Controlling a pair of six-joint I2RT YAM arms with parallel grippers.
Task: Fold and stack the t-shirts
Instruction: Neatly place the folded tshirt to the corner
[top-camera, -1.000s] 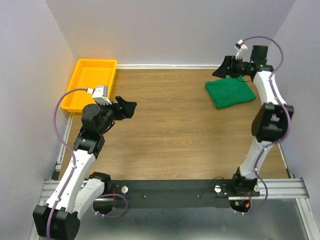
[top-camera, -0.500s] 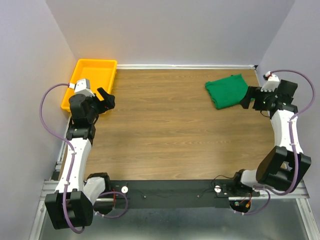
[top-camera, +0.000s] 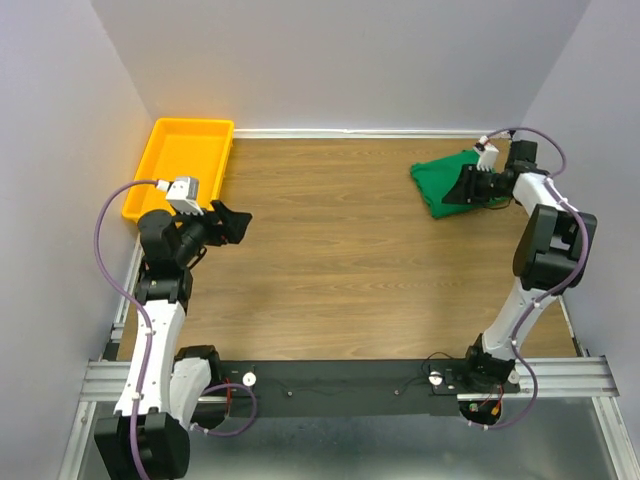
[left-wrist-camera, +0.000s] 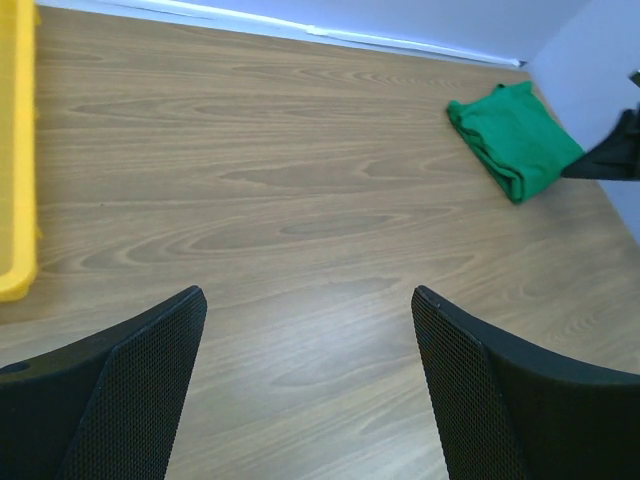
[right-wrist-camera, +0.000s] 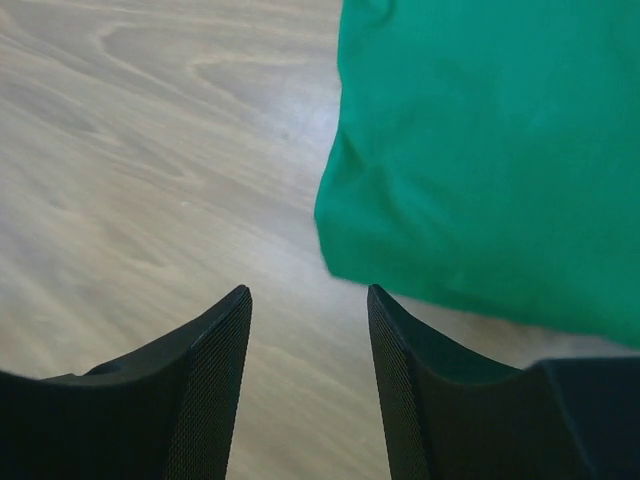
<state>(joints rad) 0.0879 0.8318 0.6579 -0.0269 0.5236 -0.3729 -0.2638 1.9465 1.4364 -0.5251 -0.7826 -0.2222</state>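
Observation:
A folded emerald-green t-shirt (top-camera: 442, 183) lies on the wooden table at the far right. It also shows in the left wrist view (left-wrist-camera: 513, 137) and fills the upper right of the right wrist view (right-wrist-camera: 490, 150). My right gripper (top-camera: 458, 190) hovers over the shirt's near left corner, open and empty; its fingertips sit just off the shirt's near edge in the right wrist view (right-wrist-camera: 308, 295). My left gripper (top-camera: 232, 222) is open and empty at the left, above bare table (left-wrist-camera: 310, 295), far from the shirt.
A yellow plastic tray (top-camera: 181, 166) stands at the far left corner, just behind my left gripper; its rim shows in the left wrist view (left-wrist-camera: 17, 160). White walls close the table at the back and both sides.
My right arm swung from the right table edge back over the shirt. My left gripper moved a little right and nearer, away from the tray. The shirt has not moved.

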